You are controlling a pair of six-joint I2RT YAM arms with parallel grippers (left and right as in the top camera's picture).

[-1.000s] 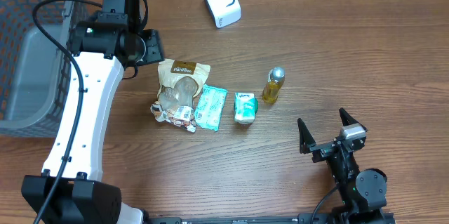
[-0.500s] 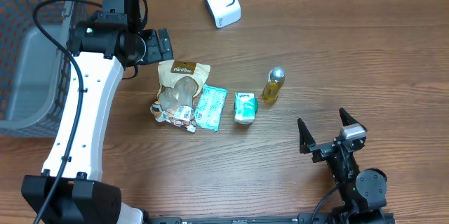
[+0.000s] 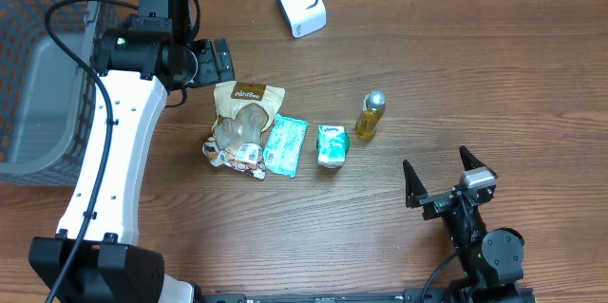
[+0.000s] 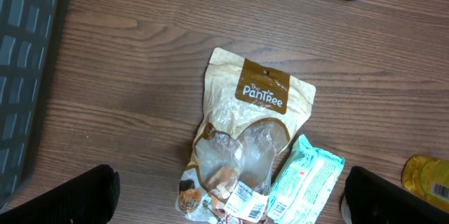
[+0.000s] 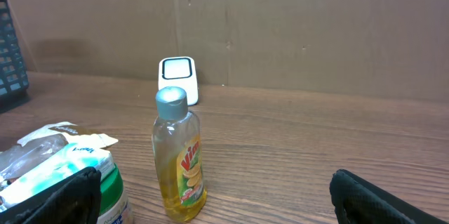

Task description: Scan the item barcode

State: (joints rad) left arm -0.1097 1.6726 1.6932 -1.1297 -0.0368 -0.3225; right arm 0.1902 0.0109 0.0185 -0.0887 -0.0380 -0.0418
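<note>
Yellow bottle (image 5: 179, 161) stood upright on wood table (image 5: 302, 147), white scanner (image 5: 178, 78) sat behind it, crumpled packets (image 5: 52, 155) lay at left edge

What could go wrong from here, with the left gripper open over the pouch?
The pouch lies flat and crumpled against the packet, so the left gripper might slip off it or drag the packet along. The upright bottle stands close by and could topple if items get pushed.

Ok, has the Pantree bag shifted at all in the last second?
No. The Pantree bag keeps its spot, still right beside the teal packet and no nearer the white scanner.
</note>
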